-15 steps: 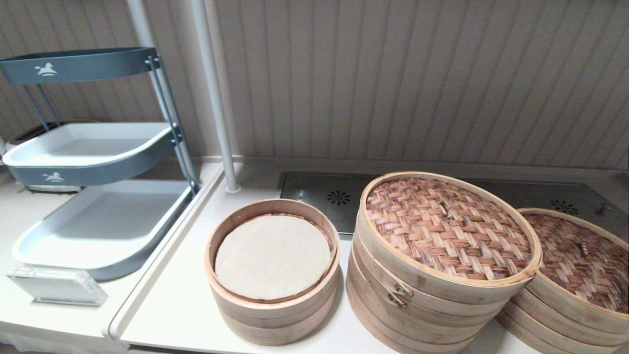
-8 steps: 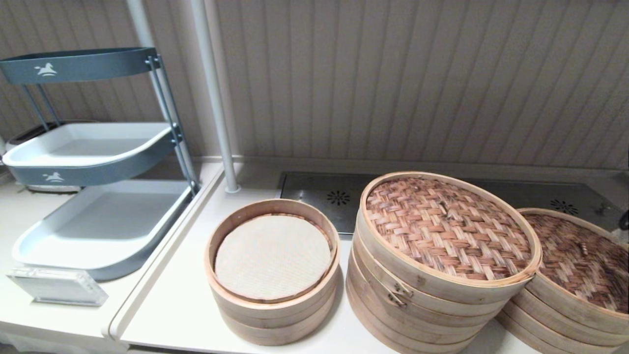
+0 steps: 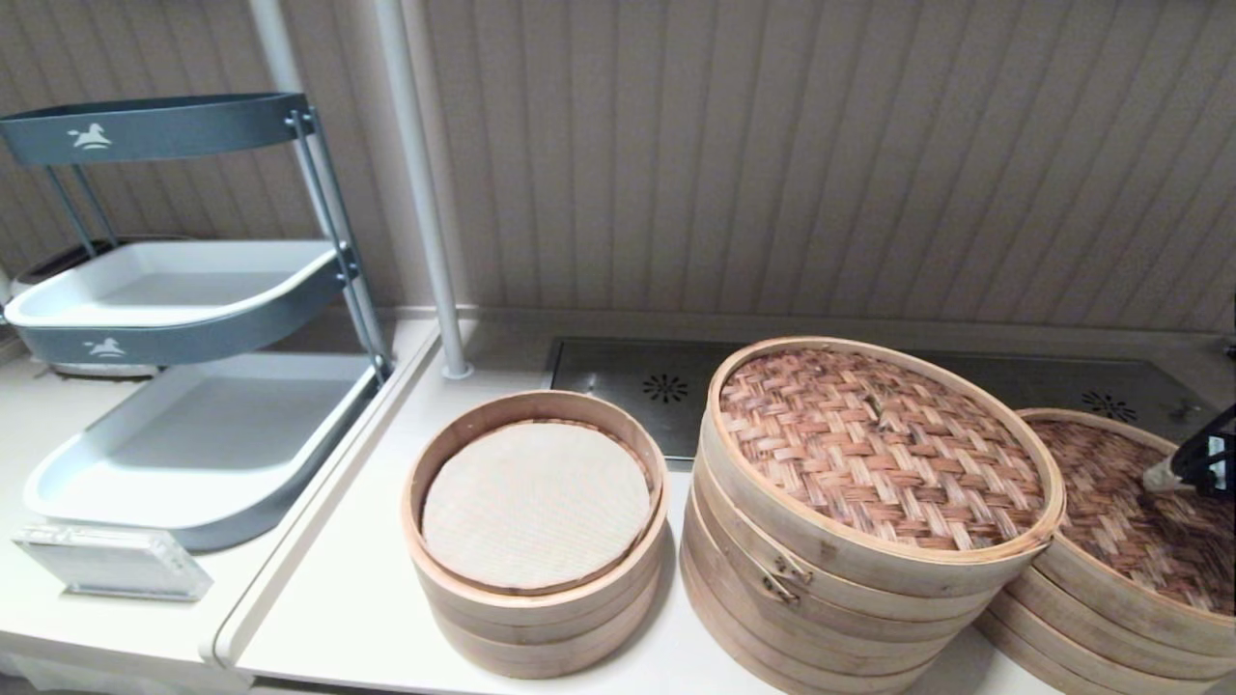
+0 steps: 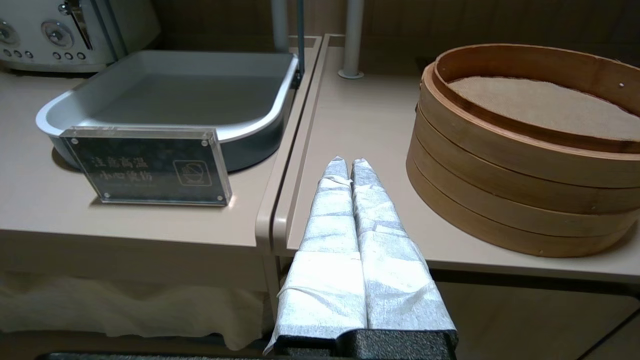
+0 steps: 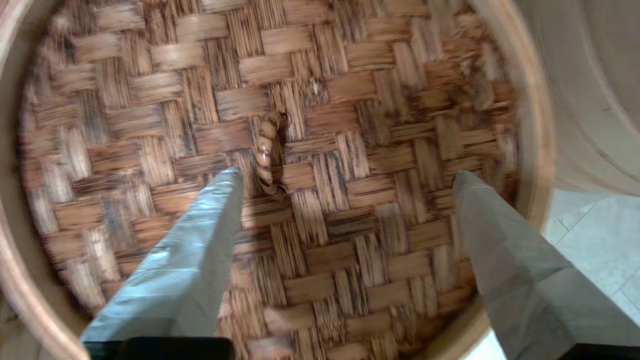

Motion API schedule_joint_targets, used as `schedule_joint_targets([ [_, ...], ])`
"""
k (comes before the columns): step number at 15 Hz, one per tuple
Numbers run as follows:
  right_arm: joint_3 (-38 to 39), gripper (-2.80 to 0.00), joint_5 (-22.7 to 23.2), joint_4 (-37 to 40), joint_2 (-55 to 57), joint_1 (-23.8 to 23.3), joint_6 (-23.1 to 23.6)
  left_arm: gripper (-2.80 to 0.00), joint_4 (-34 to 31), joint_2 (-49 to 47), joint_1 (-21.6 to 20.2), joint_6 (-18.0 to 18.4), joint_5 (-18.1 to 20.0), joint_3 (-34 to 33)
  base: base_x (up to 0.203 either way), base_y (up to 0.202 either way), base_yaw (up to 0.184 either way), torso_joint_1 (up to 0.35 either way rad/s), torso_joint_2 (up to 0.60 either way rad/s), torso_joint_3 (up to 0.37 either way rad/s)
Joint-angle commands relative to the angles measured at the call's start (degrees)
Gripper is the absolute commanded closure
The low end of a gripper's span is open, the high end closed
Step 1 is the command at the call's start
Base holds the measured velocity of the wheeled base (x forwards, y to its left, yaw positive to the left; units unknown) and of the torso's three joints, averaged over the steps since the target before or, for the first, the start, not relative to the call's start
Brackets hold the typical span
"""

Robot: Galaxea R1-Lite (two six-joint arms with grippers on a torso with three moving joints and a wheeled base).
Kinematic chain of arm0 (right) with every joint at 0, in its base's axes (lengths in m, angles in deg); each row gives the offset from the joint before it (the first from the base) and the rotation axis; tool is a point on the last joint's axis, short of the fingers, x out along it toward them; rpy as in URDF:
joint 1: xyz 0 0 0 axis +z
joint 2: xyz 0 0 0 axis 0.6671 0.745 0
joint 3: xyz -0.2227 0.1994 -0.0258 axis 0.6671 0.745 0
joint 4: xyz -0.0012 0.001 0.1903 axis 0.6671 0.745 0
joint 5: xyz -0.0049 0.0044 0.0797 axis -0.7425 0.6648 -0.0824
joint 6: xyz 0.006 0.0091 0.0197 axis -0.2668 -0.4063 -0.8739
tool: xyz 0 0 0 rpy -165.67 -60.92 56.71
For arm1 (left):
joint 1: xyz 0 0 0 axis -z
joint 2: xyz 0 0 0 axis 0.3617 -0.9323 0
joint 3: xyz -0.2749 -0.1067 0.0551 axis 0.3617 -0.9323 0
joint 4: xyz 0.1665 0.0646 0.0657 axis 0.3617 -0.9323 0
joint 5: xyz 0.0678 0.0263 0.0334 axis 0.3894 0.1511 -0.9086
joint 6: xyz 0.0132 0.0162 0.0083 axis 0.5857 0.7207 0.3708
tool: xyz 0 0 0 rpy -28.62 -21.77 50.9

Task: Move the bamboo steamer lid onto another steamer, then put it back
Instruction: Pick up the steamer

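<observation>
The bamboo steamer lid (image 3: 1110,502), dark brown weave in a pale band, sits on the low stack at the far right. My right gripper (image 3: 1186,465) reaches in from the right edge just above it. In the right wrist view the right gripper (image 5: 346,174) is open over the lid (image 5: 350,75). One fingertip (image 5: 227,182) is beside the centre knot (image 5: 265,150), the other near the rim. The other steamer (image 3: 830,569), the tall stack with a tan-reddish lid (image 3: 874,444), stands in the middle. My left gripper (image 4: 345,162) is shut and empty at the counter's front edge.
A smaller steamer with a white cloth liner (image 3: 536,502) stands left of the tall stack. A grey tiered tray rack (image 3: 183,290), an acrylic sign (image 3: 111,560) and a white pole (image 3: 425,193) are at the left. A metal vent plate (image 3: 628,381) lies behind the steamers.
My right gripper has come in from the right edge of the head view and now hangs over the dark lid. The steamers have not moved.
</observation>
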Motion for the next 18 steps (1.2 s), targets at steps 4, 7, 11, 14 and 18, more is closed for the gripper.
schedule_joint_targets([
  [4, 3.1, -2.8, 0.2, -2.1, 1.0, 1.4, -0.2, 0.0, 0.0, 0.1, 0.0, 0.0, 0.0, -1.4, 0.0, 0.0, 0.0, 0.0, 0.0, 0.0],
  [7, 2.9, -2.8, 0.2, -2.2, 1.4, 1.5, -0.5, 0.0, 0.0, 0.1, 0.0, 0.0, 0.0, -1.4, 0.0, 0.0, 0.0, 0.0, 0.0, 0.0],
  [11, 3.0, 0.0, 0.3, -2.6, 2.4, 1.5, -0.5, 0.0, 0.0, 0.1, 0.0, 0.0, 0.0, -1.4, 0.0, 0.0, 0.0, 0.0, 0.0, 0.0],
  [14, 5.2, 0.0, 0.2, -6.6, 3.8, 1.5, -0.5, 0.0, 0.0, 0.1, 0.0, 0.0, 0.0, -1.4, 0.0, 0.0, 0.0, 0.0, 0.0, 0.0],
  [18, 7.2, 0.0, 1.4, -9.7, 4.3, 1.4, -0.6, 0.0, 0.0, 0.1, 0.0, 0.0, 0.0, -1.4, 0.0, 0.0, 0.0, 0.0, 0.0, 0.0],
])
